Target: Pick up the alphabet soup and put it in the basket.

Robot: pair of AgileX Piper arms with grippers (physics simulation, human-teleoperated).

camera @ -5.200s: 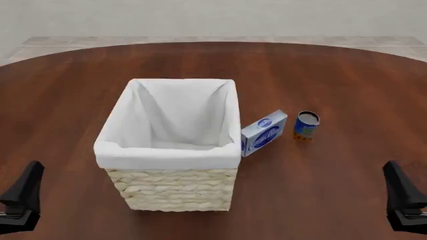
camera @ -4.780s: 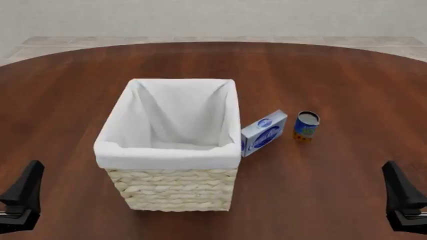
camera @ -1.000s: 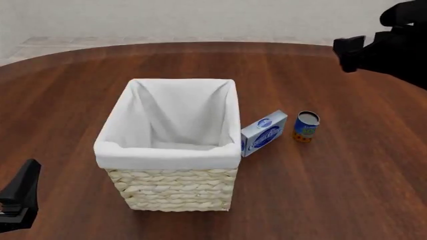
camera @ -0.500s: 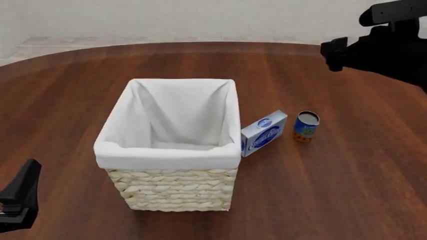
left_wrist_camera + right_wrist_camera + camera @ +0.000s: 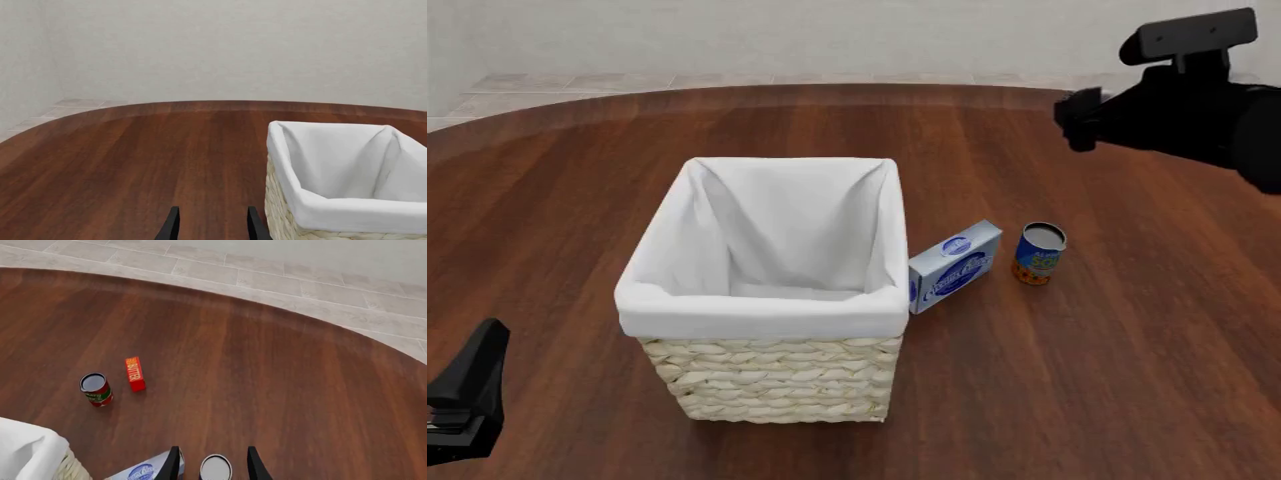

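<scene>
The alphabet soup [image 5: 1041, 253] stands upright on the bench [image 5: 1121, 380], untouched, just at 3 o'clock of the blue-and-white box [image 5: 956, 267], which leans close against the basket [image 5: 767, 300] at that basket's 3 o'clock side. Nothing of the task is done yet, I judge: the can is not gripped and the basket's white liner holds nothing I can see. My right claw [image 5: 211, 465] hangs high above the bench toward 1 o'clock from the can; through its wrist camera I see its two fingers spread apart with the can's silvery top between them but far below, so it is open and lined up roughly over the target. My left claw [image 5: 211, 225] sits low at 7 o'clock of the basket, fingers parted, holding nothing. Farther off, a red-labelled can [image 5: 96, 389] and a small red butter box [image 5: 135, 373] stand on the bench. Left to do: descend, close on the can, lift, carry toward 9 o'clock, release over the basket.
</scene>
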